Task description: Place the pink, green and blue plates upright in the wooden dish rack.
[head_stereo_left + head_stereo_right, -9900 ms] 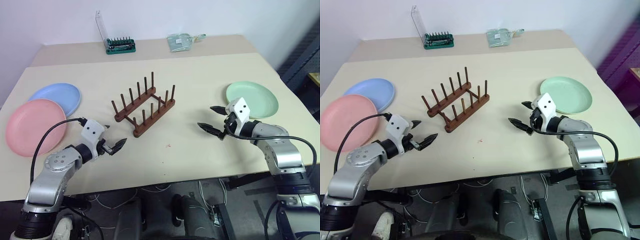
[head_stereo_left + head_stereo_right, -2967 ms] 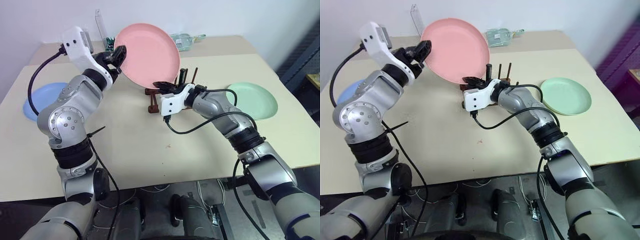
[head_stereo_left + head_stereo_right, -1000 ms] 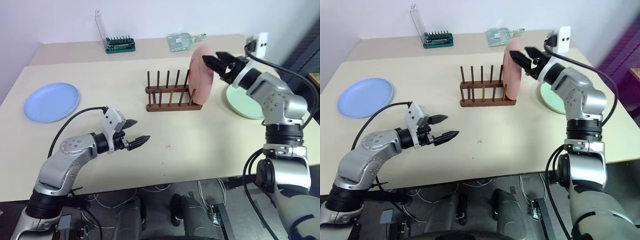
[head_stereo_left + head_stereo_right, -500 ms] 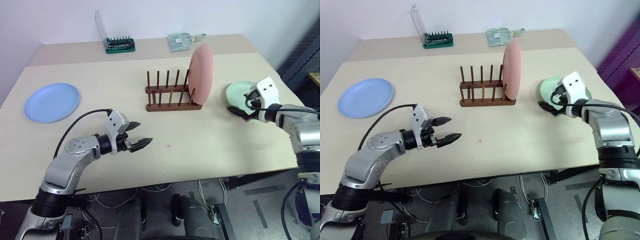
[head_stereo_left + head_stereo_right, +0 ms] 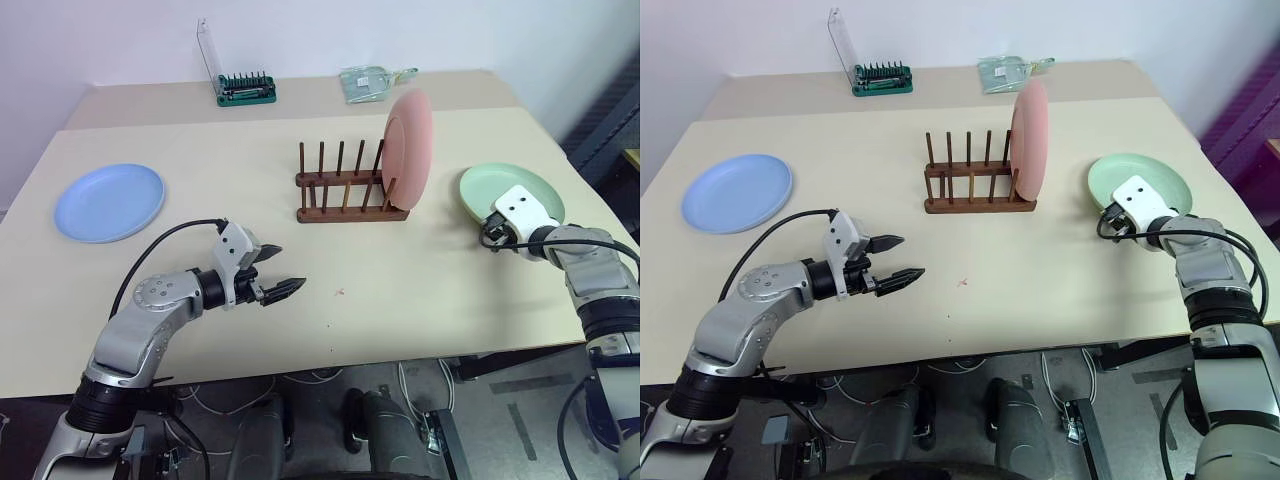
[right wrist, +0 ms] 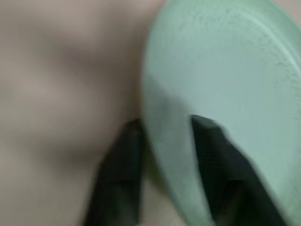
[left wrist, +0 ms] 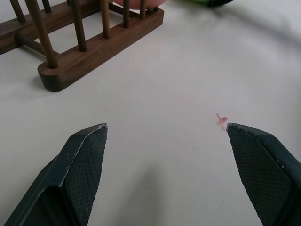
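No writing could be read. The right claw (image 6: 162, 141) reached low near the bench's (image 5: 400, 290) right edge, pinching the green plate's (image 5: 520, 190) near rim. The left claw (image 5: 277, 279) hovered spread over bare bench near the front edge. The pink plate (image 5: 410, 150) stood upright at the wooden dish rack's (image 5: 345, 195) right end; the blue plate (image 5: 108, 202) lay near the left edge

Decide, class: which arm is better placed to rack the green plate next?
The right. Its pincer is already shut on the green plate's near rim, one finger either side. The left pincer hangs open over bare table, far across from it.
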